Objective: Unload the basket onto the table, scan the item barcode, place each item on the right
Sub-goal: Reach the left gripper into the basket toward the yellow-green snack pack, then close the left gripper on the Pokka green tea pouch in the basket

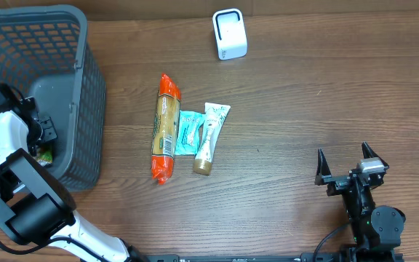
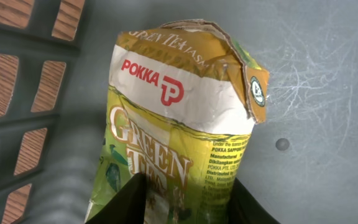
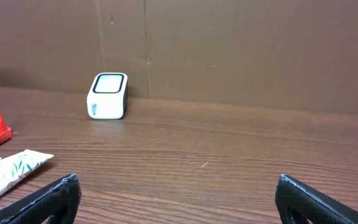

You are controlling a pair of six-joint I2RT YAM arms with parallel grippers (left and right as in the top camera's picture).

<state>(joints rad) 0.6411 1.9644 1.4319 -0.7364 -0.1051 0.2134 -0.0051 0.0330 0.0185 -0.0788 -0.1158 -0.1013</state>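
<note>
- Overhead view: the wooden surface point(image 1: 304, 94) carries everything. Three loose items lie in a row near its middle: a long orange-ended pack point(image 1: 166, 127), a teal packet point(image 1: 188, 132) and a tube point(image 1: 209, 138).
- Grey plastic basket point(image 1: 86, 87) stands at the left edge, and the left arm reaches down into it.
- Pokka green tea carton point(image 2: 179, 112), which I judge to be the item to scan, lies on the basket floor, crumpled at its folded top. Its long axis runs straight away from the left claw, top end farthest.
- White barcode scanner point(image 1: 229, 34) sits at the far edge, well apart from the basket and to its right.
- Left claw point(image 2: 188, 190) straddles the carton's lower end, one finger on each side; I cannot tell whether it actually pinches.
- Right claw point(image 1: 342, 154) hovers released near the right front, jaws wide and holding nothing. The left arm is plainly the nearer to the carton.
</note>
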